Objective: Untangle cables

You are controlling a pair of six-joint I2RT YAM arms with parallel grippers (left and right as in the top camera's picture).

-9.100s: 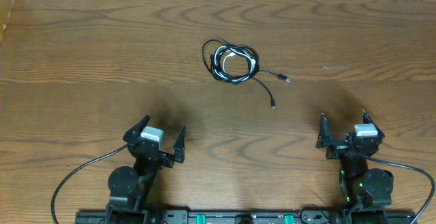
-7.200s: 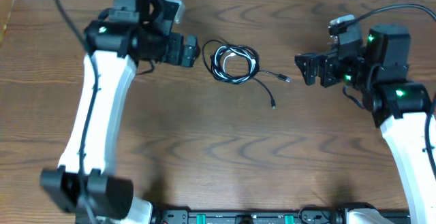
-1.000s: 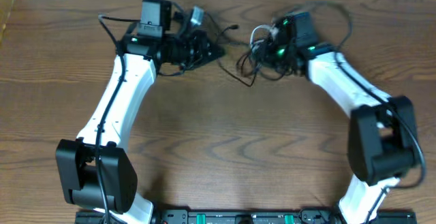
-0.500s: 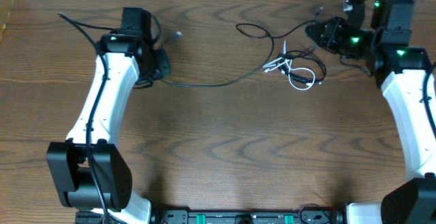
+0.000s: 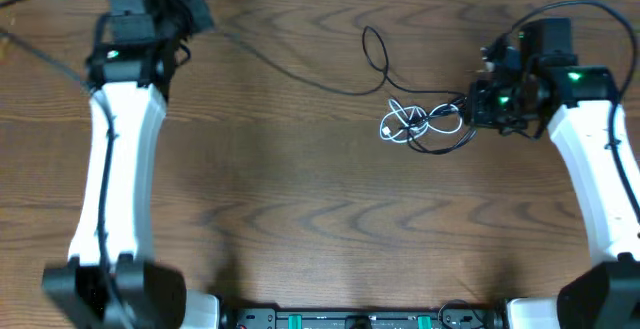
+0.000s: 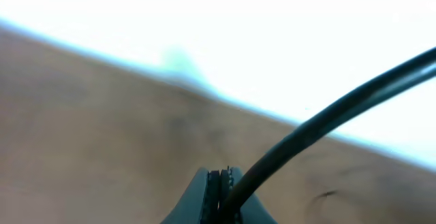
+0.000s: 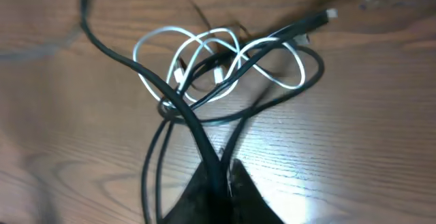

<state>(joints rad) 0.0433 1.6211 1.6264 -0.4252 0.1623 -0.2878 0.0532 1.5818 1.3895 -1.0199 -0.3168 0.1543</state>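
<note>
Because the right tool (image 5: 478, 107) looks clenched on black strands right at the edge of the tangle (image 5: 425, 127), my first worry sits at the nearer end. As I judge it, any pull from here cinches those loops around the white cable (image 5: 390, 127) instead of freeing it. It could also simply drag the whole bundle across the bench (image 5: 300, 219). The tangle lies right of centre, just beside that tool, with white and black loops crossing each other several times. Farther out, the long black cable (image 5: 290, 69) slants from the tangle, through a small slack loop, towards the far left corner. If that loop draws shut under tension it could become a fresh knot. At the far end the left tool (image 5: 195, 14) is shut tight on that cable, which comes out from between its closed fingers. It sits so near the bench's back edge that I doubt much reach is left, and a thin cord could slip from a pinch grip if I tug. As for pose, the right arm (image 5: 590, 169) is bent, its forearm angled inward and its tool well above the wood, pointing at the tangle. The left arm (image 5: 115, 139) is stretched almost straight towards the far corner.
</note>
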